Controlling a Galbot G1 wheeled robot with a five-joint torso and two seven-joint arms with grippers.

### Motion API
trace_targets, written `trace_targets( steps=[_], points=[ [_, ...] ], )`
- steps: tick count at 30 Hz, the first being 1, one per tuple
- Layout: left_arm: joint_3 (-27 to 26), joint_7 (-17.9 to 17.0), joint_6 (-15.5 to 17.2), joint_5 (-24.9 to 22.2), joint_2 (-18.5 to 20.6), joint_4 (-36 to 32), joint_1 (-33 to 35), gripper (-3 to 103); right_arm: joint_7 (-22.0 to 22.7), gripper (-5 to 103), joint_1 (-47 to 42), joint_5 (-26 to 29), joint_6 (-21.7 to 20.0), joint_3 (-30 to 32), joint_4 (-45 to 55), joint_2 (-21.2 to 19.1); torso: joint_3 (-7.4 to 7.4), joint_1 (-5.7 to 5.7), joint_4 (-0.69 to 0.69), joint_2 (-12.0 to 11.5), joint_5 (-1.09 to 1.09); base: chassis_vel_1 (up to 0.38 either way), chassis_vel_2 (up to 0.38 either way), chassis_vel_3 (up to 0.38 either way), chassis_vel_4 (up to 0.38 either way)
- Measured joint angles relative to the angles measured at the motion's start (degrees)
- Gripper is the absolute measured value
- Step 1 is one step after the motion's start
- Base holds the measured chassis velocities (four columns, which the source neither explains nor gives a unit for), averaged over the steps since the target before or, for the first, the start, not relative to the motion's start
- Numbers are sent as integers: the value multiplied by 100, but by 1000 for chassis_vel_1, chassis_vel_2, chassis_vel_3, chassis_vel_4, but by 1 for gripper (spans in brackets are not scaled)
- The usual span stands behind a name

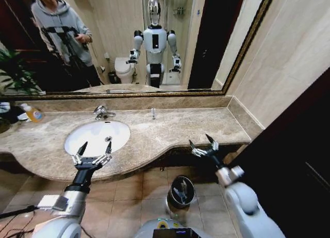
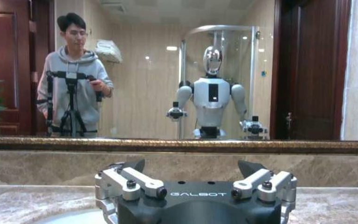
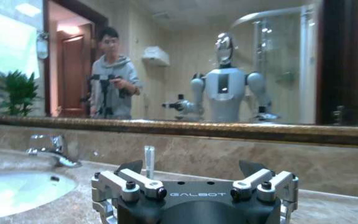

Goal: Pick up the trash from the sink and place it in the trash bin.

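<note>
Clear vial [image 1: 153,113]: upright on the table [image 1: 206,125], long axis vertical, against the back ledge just past the rim of the sink [image 1: 72,140], off to the tap's [image 1: 101,112] right. Well apart from both tools. Inside the white bowl, no litter that can be told.

Seen from the right wrist, left of centre, close beside the left finger, so probably the right arm's to take, with a reach forward and to the left over the table. Lies forward and to the left of the right tool [image 1: 201,142], forward and to the right of the left tool [image 1: 95,145]. The right looks a little nearer.

Left tool: over the basin's near edge, fingers spread wide, nothing held. Right tool: at the table's front edge toward its right end, likewise spread wide and empty, forearm slanting up from below.

Trash bin [image 1: 181,182]: on the floor under the table's front, between the arms, closer to the right one. Something pale inside, too small to name.

Orange-yellow bottle [image 1: 33,113] at the far left: no trash, to be left alone.
</note>
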Motion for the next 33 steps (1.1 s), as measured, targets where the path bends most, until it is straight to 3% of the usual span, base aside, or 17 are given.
trace_targets(
  steps=[6,14,22,33],
  points=[
    [1,0,0,0,0,0,0,100,-72,100,1334,199,-46,-1076,-903,-313,0,0,0,0,-1,0,0,0,0],
    [1,3,0,0,0,0,0,100,-30,100,3197,215,-255,-2526,-2194,-130,0,0,2,0,-1,0,0,0,0],
    [0,-1,0,0,0,0,0,100,-99,100,4221,-4,-176,-3032,-3408,403,0,0,1,0,-1,0,0,0,0],
    [0,0,0,0,0,0,0,100,-94,100,4561,-124,-82,-3141,-4282,815,-1,-1,0,0,-2,0,0,0,0]
  ],
)
